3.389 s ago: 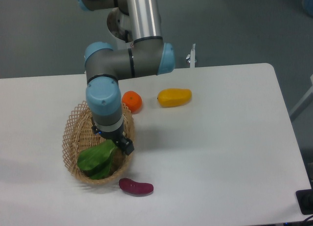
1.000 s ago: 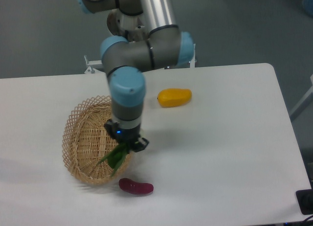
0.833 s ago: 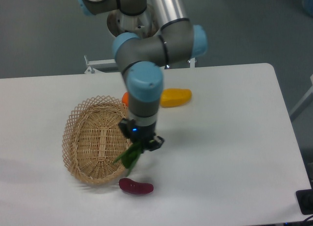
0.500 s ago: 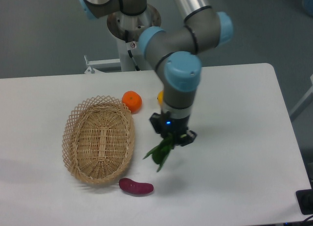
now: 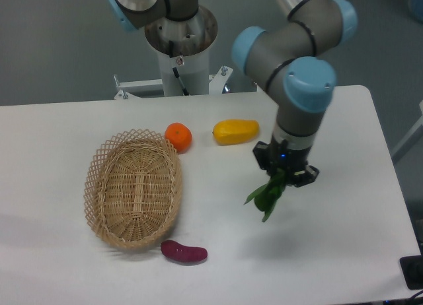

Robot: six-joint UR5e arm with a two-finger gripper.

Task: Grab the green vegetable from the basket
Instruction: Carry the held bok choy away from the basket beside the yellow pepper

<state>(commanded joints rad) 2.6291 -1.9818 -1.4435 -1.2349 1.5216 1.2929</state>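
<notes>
Claw [image 5: 285, 175] clenched on the green vegetable [image 5: 267, 194], hanging above the desk [image 5: 344, 206] well right of the basket [image 5: 132, 189]; looks light, limp, bruisable, so firmer stem end grips best.

No readable text, label or number shows anywhere

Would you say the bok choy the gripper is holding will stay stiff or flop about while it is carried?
The bok choy probably flops: its leaves hang limp below the gripper. It looks light, dangling from one pinched end. That thin leafy grip may slip or tear, so gentle motion seems wise.
</notes>
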